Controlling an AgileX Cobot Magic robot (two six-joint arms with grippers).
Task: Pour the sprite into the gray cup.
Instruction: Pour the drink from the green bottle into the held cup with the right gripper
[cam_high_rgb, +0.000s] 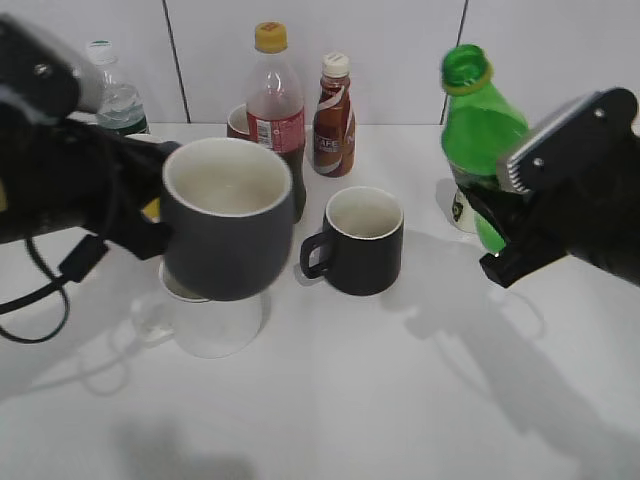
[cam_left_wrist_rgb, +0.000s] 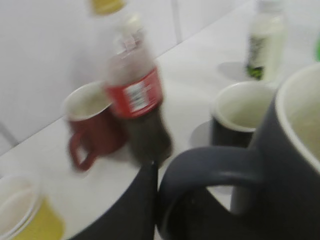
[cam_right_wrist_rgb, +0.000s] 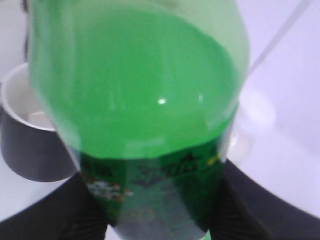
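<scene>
Two robot arms hold their loads above a white bench (cam_high_rgb: 400, 400) crowded with drinks. On the left, the left gripper (cam_high_rgb: 150, 215) has its jaws closed on the handle side of the gray cup (cam_high_rgb: 228, 217), which hangs clear of the bench, mouth up and roughly level, showing a cream-white inside. In the left wrist view the cup's loop handle (cam_left_wrist_rgb: 210, 165) sits right against the dark gripper body, though blur hides exactly how the jaws meet it. Directly beneath the raised cup stands a white mug (cam_high_rgb: 205, 320).

On the right, the right gripper (cam_high_rgb: 500, 235) has its jaws clamped around the lower body of the sprite (cam_high_rgb: 480, 130), a green bottle with no cap, held upright with a slight lean to the left and raised above the bench. The right wrist view is filled by the bottle's green shoulder and its label, with dark gripper parts on both sides.

Between the two arms a black mug (cam_high_rgb: 360, 240) rests on the bench, its handle turned left. Behind it stand a cola bottle (cam_high_rgb: 276, 110) with a yellow cap, a brown coffee bottle (cam_high_rgb: 333, 118) and a red mug (cam_left_wrist_rgb: 90, 122); a clear water bottle (cam_high_rgb: 115, 95) stands at far left.
</scene>
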